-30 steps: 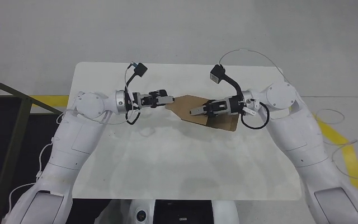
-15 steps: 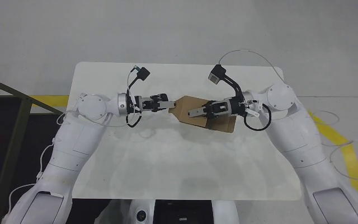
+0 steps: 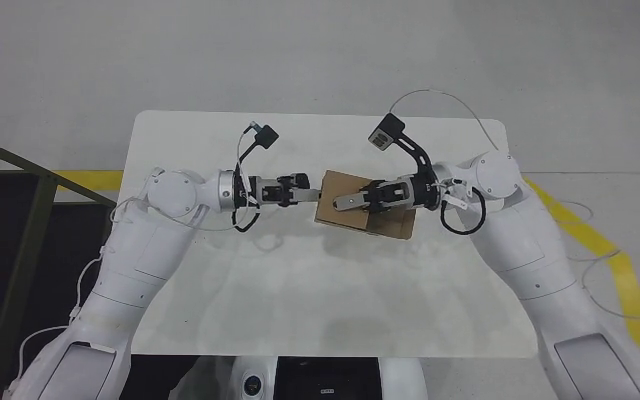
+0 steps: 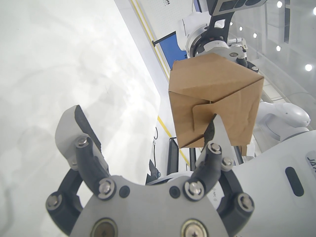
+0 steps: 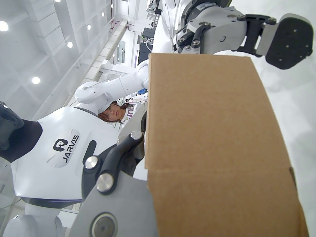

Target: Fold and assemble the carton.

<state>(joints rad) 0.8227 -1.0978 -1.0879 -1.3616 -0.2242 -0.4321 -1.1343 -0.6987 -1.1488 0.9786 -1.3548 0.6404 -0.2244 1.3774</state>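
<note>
Counter (image 3: 330, 300): white, rounded corners, both arms reaching in over its far half from opposite sides.

Carton (image 3: 370, 220): brown cardboard, over the far middle of the counter, between the two arms. From above I get one flat top panel, skewed a little to the counter's edges. The left wrist view gives me the end face instead (image 4: 222, 92), with flaps folded inward and meeting at a seam, one tab lapped over the face. There the carton looks lifted off the counter, with background visible past its lower corner. The right wrist view looks along a long plain side wall (image 5: 212, 129) with crisp corners and a small notch at the near edge.

Right end effector (image 3: 345, 200): clamped on the carton. One finger lies along the top panel in the top view. In its own wrist view one finger (image 5: 135, 135) presses against the carton's wall and the other is hidden behind the cardboard.

Left end effector (image 4: 145, 114): fingers spread wide apart, holding nothing. It sits just beside the carton's end (image 3: 305, 185), facing the right end effector across the carton. One fingertip (image 4: 214, 124) overlaps the lapped tab, and I cannot tell whether they touch. The other finger stands well off to the side, over the bare counter. From the right wrist a dark round pad (image 5: 287, 41) shows past the carton's far end.
</note>
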